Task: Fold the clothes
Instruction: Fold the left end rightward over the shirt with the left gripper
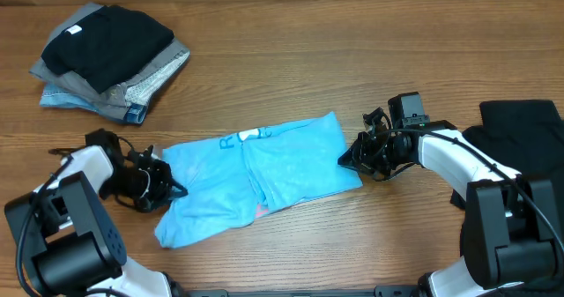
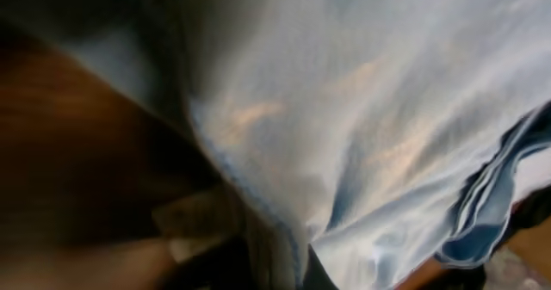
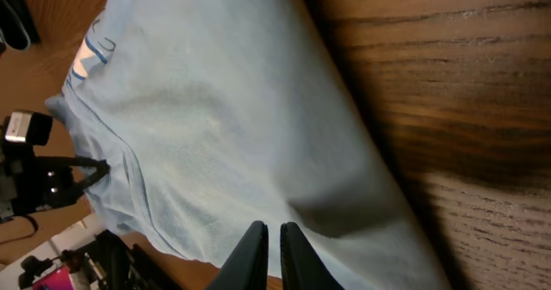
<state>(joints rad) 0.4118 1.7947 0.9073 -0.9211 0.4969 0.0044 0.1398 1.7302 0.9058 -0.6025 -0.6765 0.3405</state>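
Note:
A light sky-blue T-shirt (image 1: pixel 264 169) with blue lettering near its collar lies crumpled across the middle of the wooden table. My left gripper (image 1: pixel 167 187) sits low at the shirt's left edge. In the left wrist view the blue fabric (image 2: pixel 344 109) fills the frame, blurred, and runs down into the jaws, which are shut on it. At the shirt's right edge my right gripper (image 1: pixel 351 159) is also low. In the right wrist view its black fingers (image 3: pixel 274 238) stand almost together on the T-shirt (image 3: pixel 198 126), where a raised fold casts a shadow.
A stack of folded clothes (image 1: pixel 110 59), black on top of grey and denim, rests at the back left. A dark garment (image 1: pixel 520 125) lies at the right edge behind my right arm. Bare wood (image 1: pixel 308 59) stretches behind the shirt.

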